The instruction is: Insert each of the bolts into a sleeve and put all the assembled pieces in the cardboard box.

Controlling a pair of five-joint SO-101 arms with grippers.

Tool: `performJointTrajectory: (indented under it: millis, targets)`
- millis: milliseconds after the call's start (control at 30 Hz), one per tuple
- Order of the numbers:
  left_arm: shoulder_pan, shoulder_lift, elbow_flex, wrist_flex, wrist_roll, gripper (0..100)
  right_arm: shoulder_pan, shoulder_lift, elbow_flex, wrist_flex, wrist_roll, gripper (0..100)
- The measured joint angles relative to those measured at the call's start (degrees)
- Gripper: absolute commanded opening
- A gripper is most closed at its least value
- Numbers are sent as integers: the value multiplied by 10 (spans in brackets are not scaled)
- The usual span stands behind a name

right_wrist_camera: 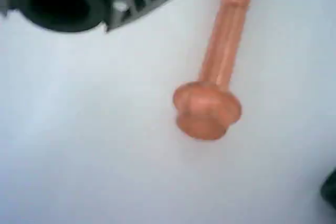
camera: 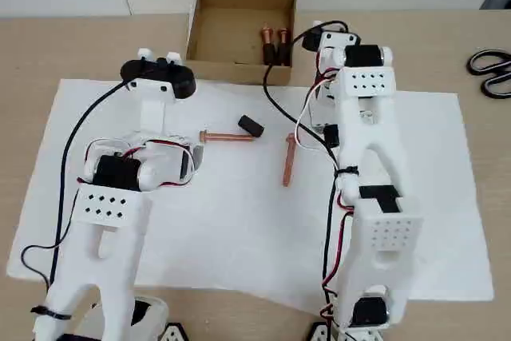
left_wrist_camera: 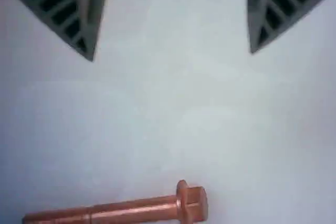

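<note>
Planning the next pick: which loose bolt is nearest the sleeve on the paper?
The crosswise bolt, tip beside the sleeve; the lengthwise bolt lies farther off.

I see bright, even light falling from above. The white sheet on the table glows pale without hard glare. The arms cast only faint, soft shadows on it. The cardboard box is dimmer inside, along its walls. In the right wrist view the head of a bolt carries a soft highlight.
</note>
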Motion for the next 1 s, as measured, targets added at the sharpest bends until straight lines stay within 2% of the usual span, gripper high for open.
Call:
performJointTrajectory:
  millis: [100, 233, 433, 600, 833, 1000]
  targets:
    - [0, 25, -34, 0, 20, 182, 0, -28, 0, 13, 0, 4]
    - [7, 122, -115, 11, 29, 182, 0, -53, 0, 17, 0, 4]
    - [71, 315, -337, 131, 53, 182, 8, -60, 0, 22, 0, 4]
    - [110, 404, -518, 218, 159, 181, 56, -60, 0, 22, 0, 4]
    - [186, 503, -552, 248, 184, 181, 113, -60, 0, 22, 0, 4]
    - [203, 571, -555, 213, 192, 181, 112, -60, 0, 22, 0, 4]
